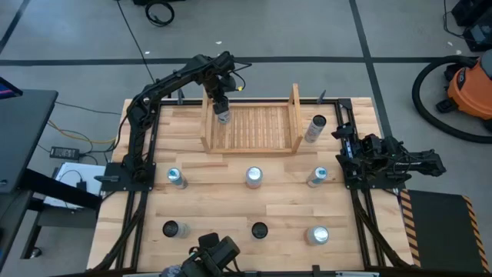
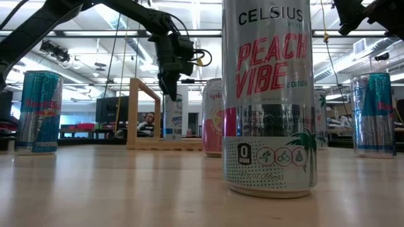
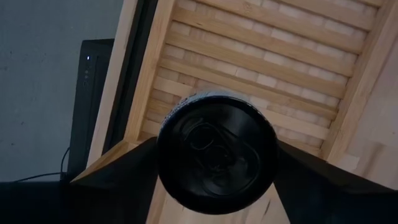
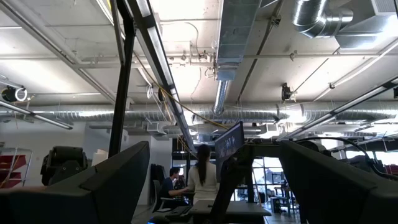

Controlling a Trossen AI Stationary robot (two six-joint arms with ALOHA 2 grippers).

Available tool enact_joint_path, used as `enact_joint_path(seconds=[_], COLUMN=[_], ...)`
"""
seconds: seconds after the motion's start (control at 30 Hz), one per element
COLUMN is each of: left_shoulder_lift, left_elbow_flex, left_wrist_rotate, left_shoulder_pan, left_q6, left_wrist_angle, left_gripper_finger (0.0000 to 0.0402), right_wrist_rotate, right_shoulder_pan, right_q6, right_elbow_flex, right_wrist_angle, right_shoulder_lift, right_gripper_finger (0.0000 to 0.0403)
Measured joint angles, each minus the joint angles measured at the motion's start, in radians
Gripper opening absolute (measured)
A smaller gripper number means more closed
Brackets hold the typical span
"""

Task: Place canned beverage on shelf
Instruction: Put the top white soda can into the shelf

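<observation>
While the left arm reaches over the far side of the table, things lie so:

Table (image 1: pixel 231 196): pale butcher-block wood, rectangular, with black rails down both sides.

Shelf (image 1: pixel 254 127): light wooden rack at the far middle of the table; slatted base, two upright side boards. One can stands in it, at its far left corner against the left board.

Left gripper (image 1: pixel 221 106): above that corner, its dark fingers closed on either side of the held can (image 3: pixel 216 152); the wrist view looks down on the can's dark round top with its pull tab.

Right gripper (image 1: pixel 432 162): parked over the right side of the table, fingers spread apart, holding nothing.

Loose cans: seven, all upright metal cylinders. One white can (image 1: pixel 314 128) stands just right of the shelf. Three silver-topped cans form a middle row (image 1: pixel 254 177). Three more stand in the near row, two with dark tops and one silver.

Nearest can (image 2: pixel 269 94): silver, tall and slim, with pink lettering and a palm tree print.

Blue cans (image 2: pixel 39 112): two in the low view, one at each side.
</observation>
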Motion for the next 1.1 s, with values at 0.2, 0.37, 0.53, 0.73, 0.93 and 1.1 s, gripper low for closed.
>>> enact_joint_path(seconds=[0.2,0.37,0.53,0.73,0.93,1.1], left_shoulder_lift=[0.000,-0.001,-0.001,-0.001,-0.002,-0.002], left_elbow_flex=[0.000,0.000,0.000,0.000,0.000,0.000], left_wrist_rotate=[0.004,0.003,0.001,0.001,0.003,0.004], left_shoulder_pan=[0.000,-0.011,-0.022,-0.027,-0.024,-0.020], left_q6=[0.054,0.185,0.304,0.391,0.408,0.367], left_wrist_angle=[-0.004,-0.006,-0.003,-0.004,-0.005,-0.002], left_gripper_finger=[0.0257,0.0260,0.0260,0.0260,0.0261,0.0261], right_wrist_rotate=[0.000,0.000,0.000,0.000,0.000,0.000], right_shoulder_pan=[0.000,0.000,0.000,0.000,0.000,0.000], right_q6=[0.000,0.000,0.000,0.000,0.000,0.000], right_elbow_flex=[0.000,0.000,0.000,0.000,0.000,0.000], right_wrist_angle=[0.000,0.000,0.000,0.000,0.000,0.000], right_shoulder_lift=[0.000,0.000,0.000,0.000,0.000,0.000], right_gripper_finger=[0.0367,0.0367,0.0367,0.0367,0.0367,0.0367])
